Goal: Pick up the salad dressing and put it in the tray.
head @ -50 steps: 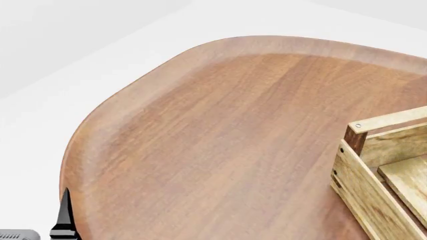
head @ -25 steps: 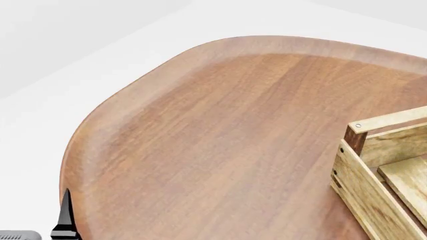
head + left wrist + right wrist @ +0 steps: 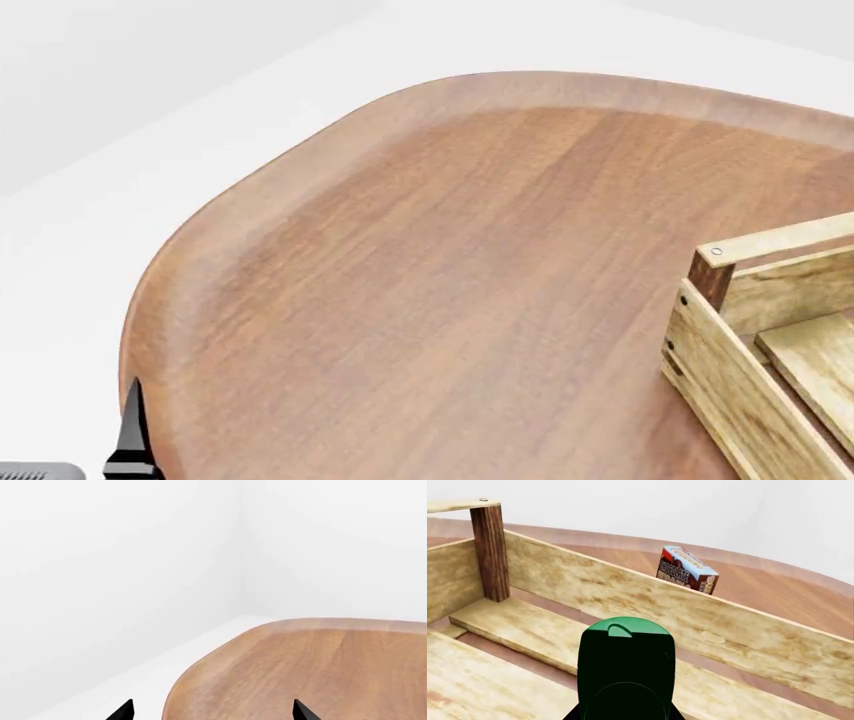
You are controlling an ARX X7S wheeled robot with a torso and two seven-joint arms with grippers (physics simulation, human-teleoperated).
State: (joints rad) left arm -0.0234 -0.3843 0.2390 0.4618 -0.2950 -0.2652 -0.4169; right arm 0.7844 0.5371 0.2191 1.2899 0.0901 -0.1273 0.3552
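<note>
The salad dressing (image 3: 625, 665), a dark green bottle with a lighter green top, fills the foreground of the right wrist view. My right gripper (image 3: 625, 716) is shut on it; only dark finger edges show beside the bottle. The bottle hangs over the inside of the tray (image 3: 627, 595), above its slatted floor. In the head view only the tray's left corner (image 3: 747, 370) shows at the right edge, and the bottle and right gripper are out of that view. My left gripper (image 3: 212, 711) is open and empty at the table's left edge, with one finger showing in the head view (image 3: 131, 440).
The round-cornered wooden table (image 3: 441, 280) carries the tray; it also shows in the left wrist view (image 3: 320, 670). A blue-and-brown pudding box (image 3: 686, 570) stands on the table just beyond the tray's far wall. White floor and walls surround the table.
</note>
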